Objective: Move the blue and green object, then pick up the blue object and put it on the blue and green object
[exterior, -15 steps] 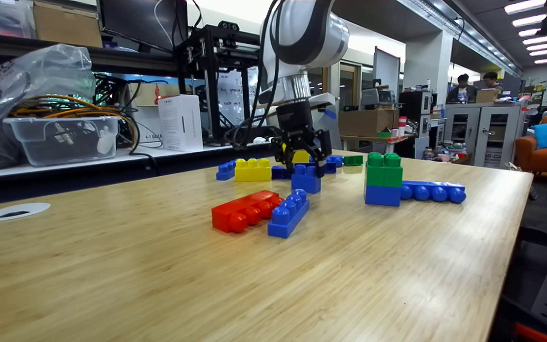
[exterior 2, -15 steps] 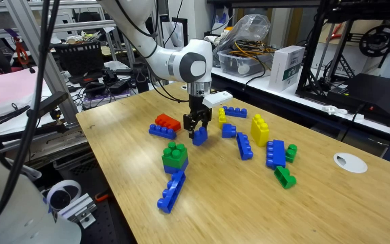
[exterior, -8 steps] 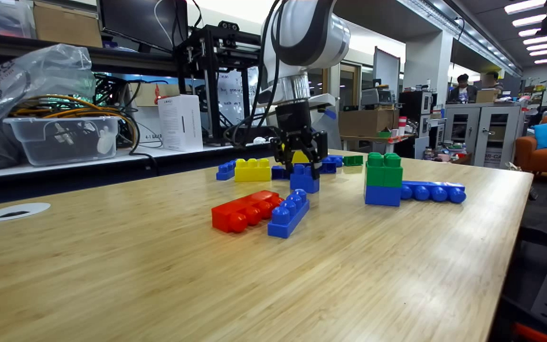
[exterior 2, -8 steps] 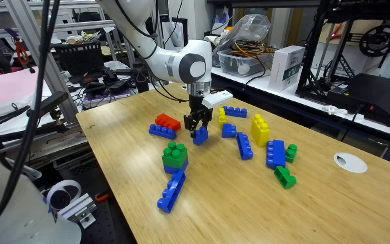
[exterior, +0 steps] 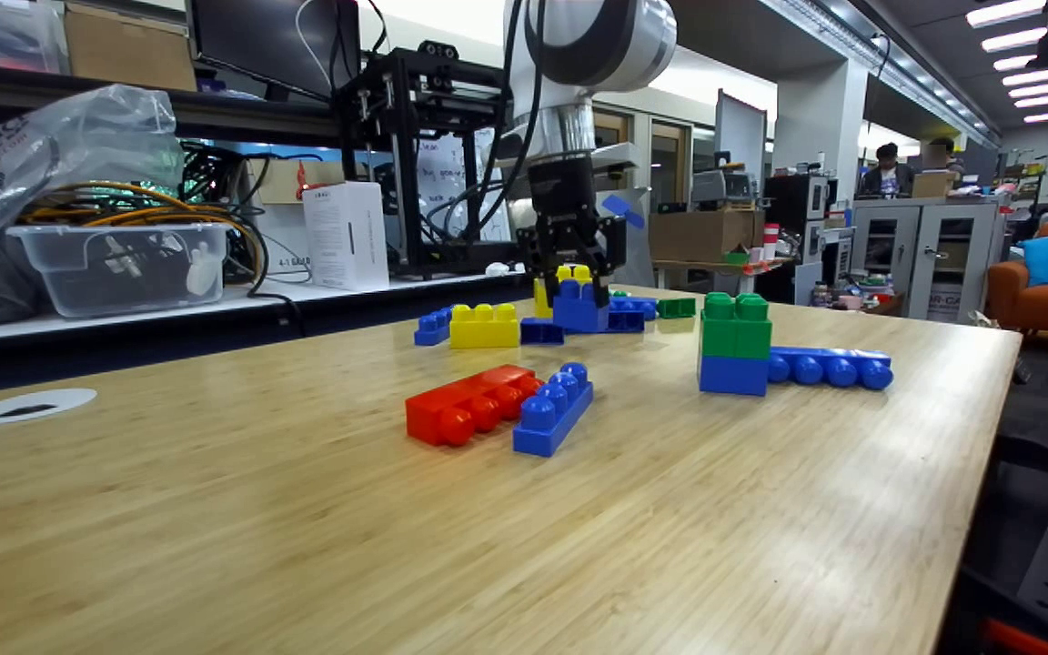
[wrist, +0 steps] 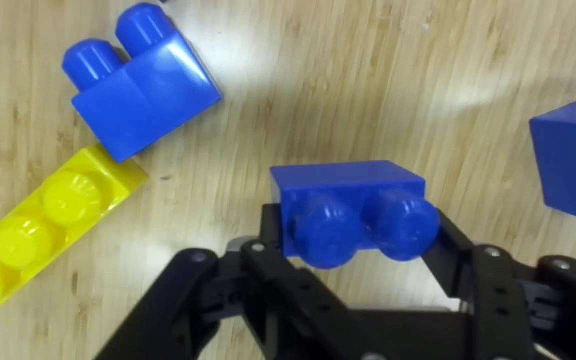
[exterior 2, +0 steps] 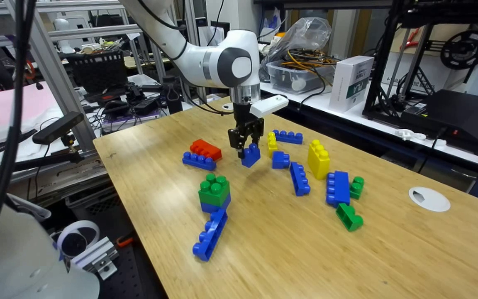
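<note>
Blue brick (wrist: 353,212), underside hidden, is clasped by the gripper (wrist: 358,230) near the centre of the wrist view, whose right edge crops the blue-and-green tower (wrist: 567,161).

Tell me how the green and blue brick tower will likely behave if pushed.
The green and blue brick tower should probably slide rather than roll, since its sides are flat. It looks slightly taller than wide, so a push near the top might tip it. Shoved toward the long blue brick close beside it, it may nudge that along too.
</note>
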